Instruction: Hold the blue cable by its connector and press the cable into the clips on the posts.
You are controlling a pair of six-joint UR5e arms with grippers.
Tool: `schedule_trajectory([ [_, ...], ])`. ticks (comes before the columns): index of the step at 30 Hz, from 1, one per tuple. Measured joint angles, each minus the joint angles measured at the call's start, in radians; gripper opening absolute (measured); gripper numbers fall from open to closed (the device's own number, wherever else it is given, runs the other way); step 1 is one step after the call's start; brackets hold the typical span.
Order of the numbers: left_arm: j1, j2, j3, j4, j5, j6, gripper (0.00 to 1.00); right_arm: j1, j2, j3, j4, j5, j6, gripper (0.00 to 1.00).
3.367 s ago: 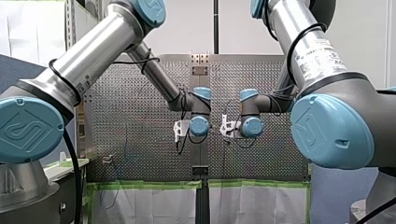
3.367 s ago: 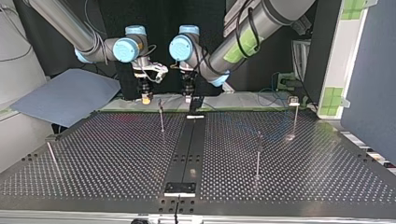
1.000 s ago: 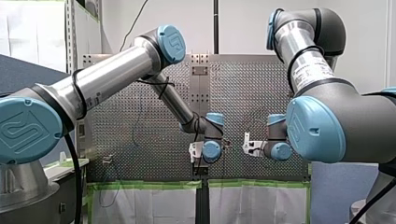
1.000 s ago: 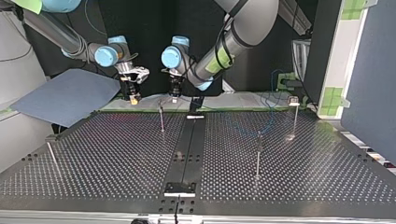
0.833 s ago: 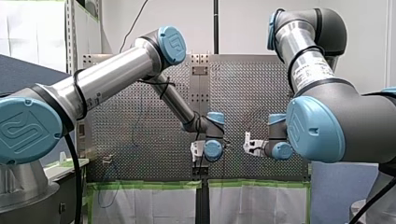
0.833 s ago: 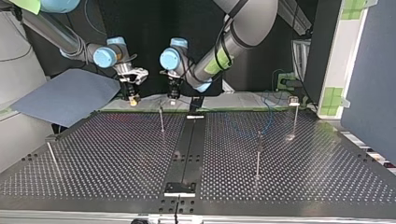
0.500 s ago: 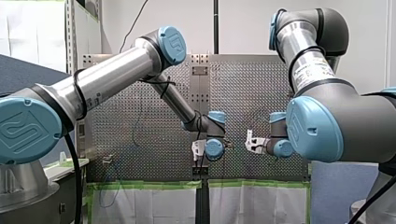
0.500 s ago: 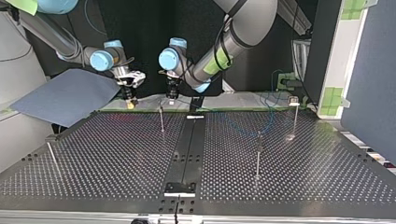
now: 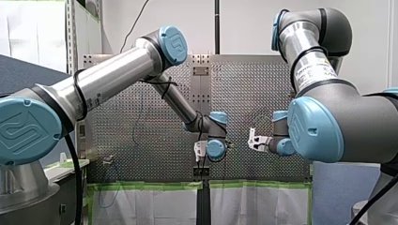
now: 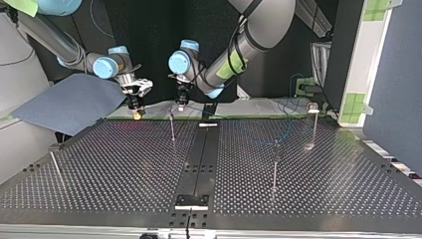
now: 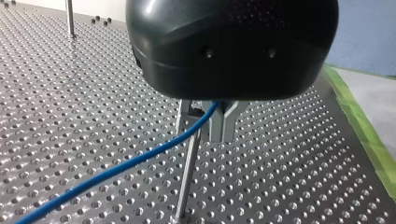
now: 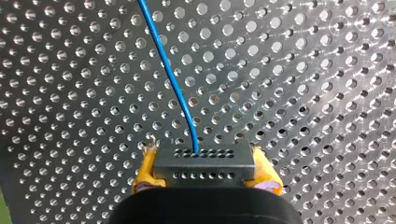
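My right gripper (image 12: 204, 162) is clenched on the black connector (image 12: 205, 170). Its yellow pads (image 12: 145, 172) press the connector's two short ends, so the blue cable (image 12: 170, 79) leaves the front face unpinched and runs straight ahead of the gripper over the perforated upright panel. Gripping the rigid end rather than the strand probably lets this arm pull the line taut without kinking it. My left gripper (image 11: 205, 116) has the cable passing under its black body and trailing away to one side, but I cannot tell whether it pinches the cable or only guides it. A thin metal post (image 11: 187, 182) stands just beneath that gripper, so it seems placed to steer the cable down onto the post's clip, which I cannot make out clearly
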Motion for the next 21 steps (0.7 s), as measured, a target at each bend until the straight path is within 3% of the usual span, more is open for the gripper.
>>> schedule_trajectory([
  [21,0.01,0.0,0.038,-0.039,0.01,-0.011,0.0,-0.003,0.0,-0.022,0.006,0.0,0.006,0.0],
])
